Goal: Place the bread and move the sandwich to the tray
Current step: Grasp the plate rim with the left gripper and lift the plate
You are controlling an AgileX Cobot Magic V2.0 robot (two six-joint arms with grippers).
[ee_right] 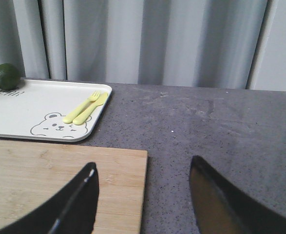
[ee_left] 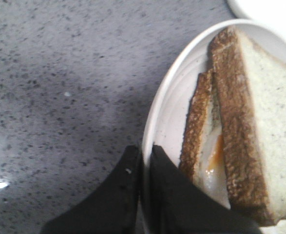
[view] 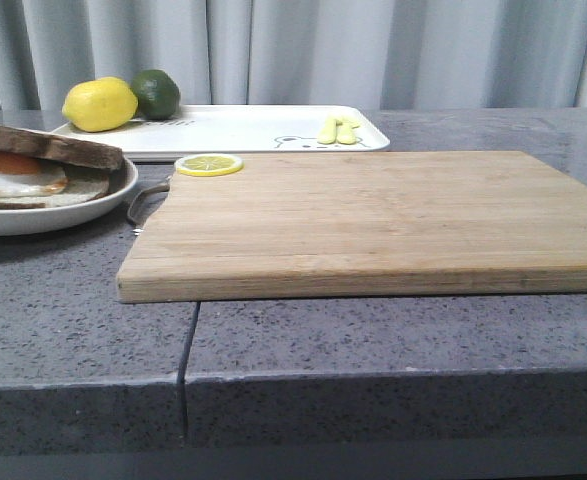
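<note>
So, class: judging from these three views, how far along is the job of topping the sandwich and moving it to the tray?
Done: the brown-crusted bread slice already lies atop the fried egg.

In hand: the left gripper pinches the rim of the round white plate.

Left: the plate sits on the grey counter, not on the white bear-print tray. The right gripper hangs open, empty.

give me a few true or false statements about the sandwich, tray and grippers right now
1. The left gripper is closed on the rim of the plate. True.
2. The sandwich sits on the tray. False: it is on the plate, beside the cutting board.
3. The right gripper holds a bread slice. False: it is open and empty.
4. A lemon and lime rest on the tray. True.
5. The lemon slice lies on the plate. False: it is on the board's corner.
</note>
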